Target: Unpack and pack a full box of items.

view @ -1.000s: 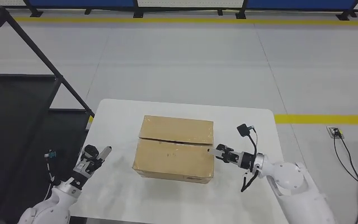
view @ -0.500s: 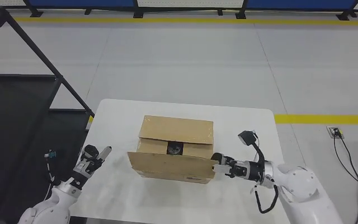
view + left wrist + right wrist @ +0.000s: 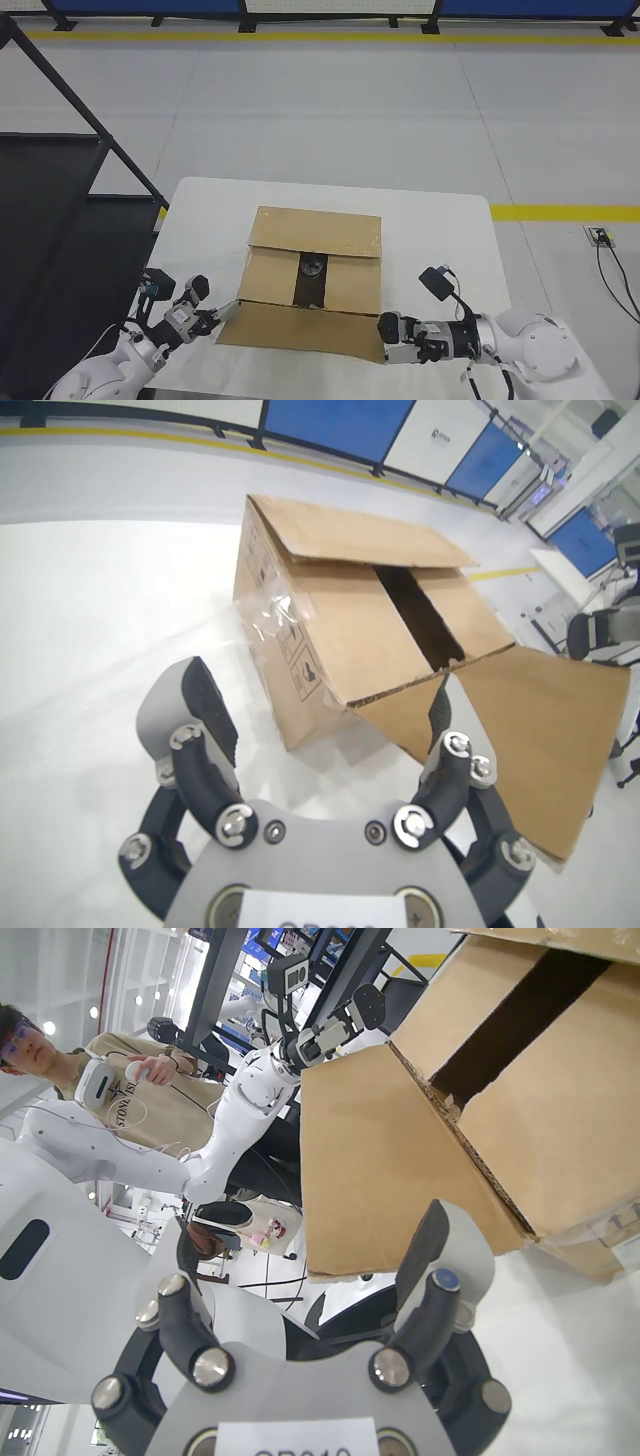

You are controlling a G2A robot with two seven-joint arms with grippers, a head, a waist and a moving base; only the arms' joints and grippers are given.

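At right gripper [image 3: 391, 352], folded-out box flap [image 3: 300, 330]

Cardboard box [image 3: 315, 232] — near flap [image 3: 300, 328] outward

The left gripper [image 3: 218, 308] is stretched forward and inward, its two fingers standing wide apart. The right gripper [image 3: 388, 338] points sideways toward the left one, its forearm lying low and level, fingers also spread wide.
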